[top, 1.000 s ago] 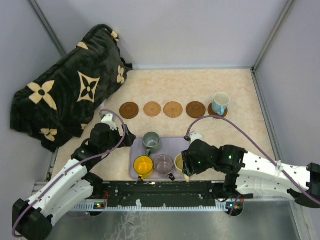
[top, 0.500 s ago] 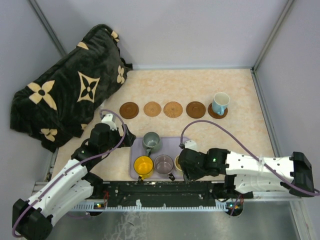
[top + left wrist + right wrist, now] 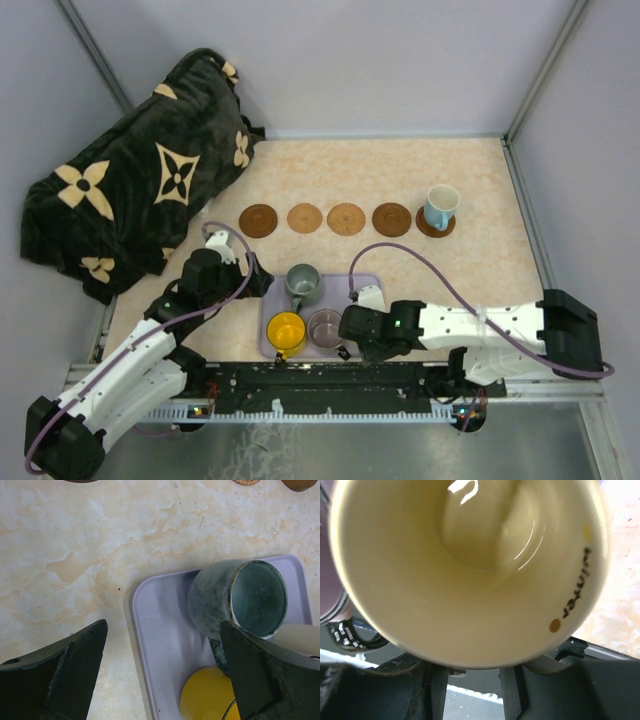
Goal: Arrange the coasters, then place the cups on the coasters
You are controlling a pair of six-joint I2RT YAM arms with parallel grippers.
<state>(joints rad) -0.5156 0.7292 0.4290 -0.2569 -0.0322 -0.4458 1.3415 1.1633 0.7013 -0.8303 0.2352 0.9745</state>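
Note:
Three brown coasters (image 3: pixel 305 217) lie bare in a row with a fourth (image 3: pixel 391 219); a fifth carries the light blue cup (image 3: pixel 441 205). On the lavender tray (image 3: pixel 280 292) stand the grey-green cup (image 3: pixel 303 283), yellow cup (image 3: pixel 287 332) and purple-grey cup (image 3: pixel 325 326). My right gripper (image 3: pixel 358 330) covers the cream cup there. The right wrist view looks straight into the cream cup (image 3: pixel 470 555); the right gripper (image 3: pixel 472 672) has its fingers (image 3: pixel 437 690) apart at the cup's near side, tips hidden under its rim. My left gripper (image 3: pixel 164 630) hangs open over the tray's left edge, beside the grey-green cup (image 3: pixel 235 597).
A black cushion with tan flowers (image 3: pixel 140 170) fills the back left corner. Grey walls enclose the tan table on three sides. A black rail (image 3: pixel 330 380) runs along the near edge between the arm bases.
My right arm has come down onto the cream cup, and its jaws have narrowed. The left arm has stayed put.

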